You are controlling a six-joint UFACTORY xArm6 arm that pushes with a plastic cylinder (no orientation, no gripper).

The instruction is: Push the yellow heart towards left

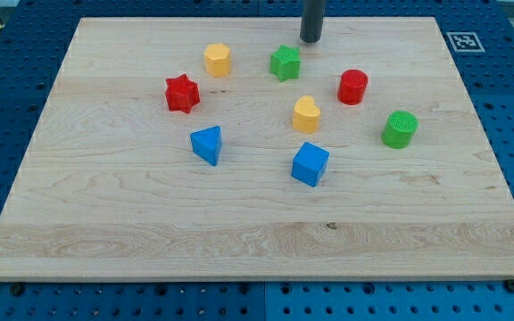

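The yellow heart [306, 114] lies near the middle of the wooden board [105, 232]. My tip [310, 39] is near the view's top, above and slightly right of the green star [285, 62], well above the yellow heart and apart from it. The rod comes down from the view's top edge. No block touches the tip.
A yellow hexagon-like block [218, 60] and a red star [183, 93] lie to the left. A red cylinder [352, 86] and a green cylinder [400, 129] lie to the right. A blue triangular block [207, 144] and a blue cube [310, 164] lie below.
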